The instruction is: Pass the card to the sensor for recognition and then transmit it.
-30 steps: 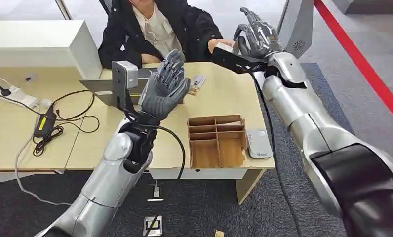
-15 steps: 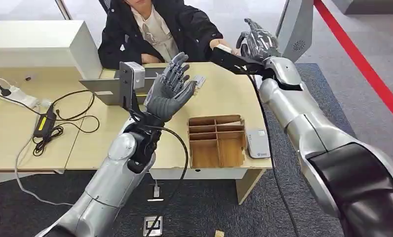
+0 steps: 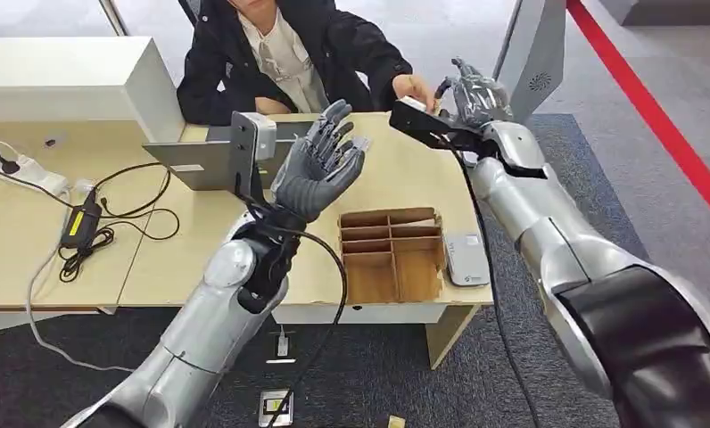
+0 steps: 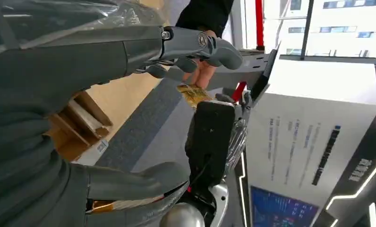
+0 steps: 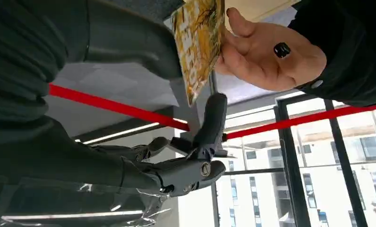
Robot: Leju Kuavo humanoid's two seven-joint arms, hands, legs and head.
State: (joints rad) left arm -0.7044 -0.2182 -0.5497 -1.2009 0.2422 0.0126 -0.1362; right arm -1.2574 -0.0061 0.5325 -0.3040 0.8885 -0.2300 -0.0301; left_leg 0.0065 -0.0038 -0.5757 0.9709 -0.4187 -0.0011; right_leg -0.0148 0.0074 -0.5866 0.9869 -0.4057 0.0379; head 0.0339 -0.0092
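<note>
A yellow patterned card [image 5: 198, 42] is at my open right hand [image 3: 476, 94], raised beyond the table's far right corner. A person's hand [image 5: 266, 52] is open right beside the card, its thumb touching the card's far edge. In the left wrist view, the card [image 4: 193, 93] shows past my right wrist, with the person's fingers [image 4: 200, 75] at it. My left hand [image 3: 320, 165] is held up over the middle of the table, palm sideways, fingers spread, holding nothing. A flat grey device [image 3: 186, 160] lies on the table behind my left arm.
A person in a dark jacket [image 3: 351, 45] sits across the wooden table [image 3: 405, 169]. A partitioned wooden box [image 3: 392, 254] and a small white device [image 3: 467, 259] sit near the front right. Cables and a power adapter [image 3: 82, 223] lie at the left, a white box [image 3: 66, 85] behind them.
My right hand has come down and slightly right with the card, and the person's hand has followed it. My left hand has drifted right.
</note>
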